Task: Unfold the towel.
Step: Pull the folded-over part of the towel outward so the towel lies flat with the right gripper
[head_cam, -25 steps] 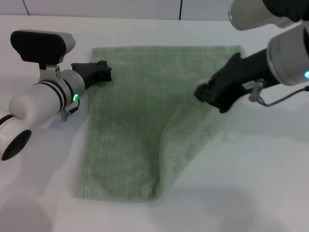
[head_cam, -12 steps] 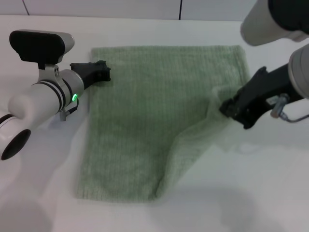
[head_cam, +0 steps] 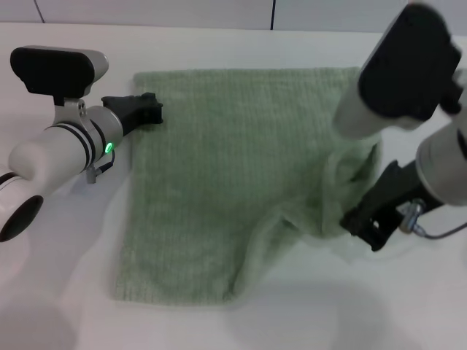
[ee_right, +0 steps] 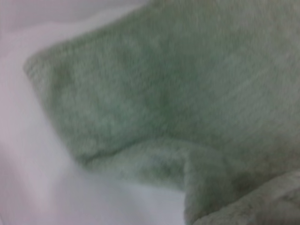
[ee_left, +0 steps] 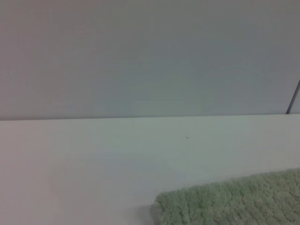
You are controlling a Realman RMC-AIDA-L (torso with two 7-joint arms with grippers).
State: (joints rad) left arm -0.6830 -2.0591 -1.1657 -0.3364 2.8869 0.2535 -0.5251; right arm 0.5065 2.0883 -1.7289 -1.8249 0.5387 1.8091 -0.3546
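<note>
White desk | sage-green towel mid-desk, right flap half opened | left tool pins far-left corner as anchor, grip unreadable | right tool clenched on flap edge, dragging frontward.

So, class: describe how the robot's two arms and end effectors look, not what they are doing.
Both arms have glossy white rounded shells and black end effectors. The left end effector follows black bands, a green light and a black box-shaped module. The right end effector sits beside a thin grey cable with a metal fitting.
</note>
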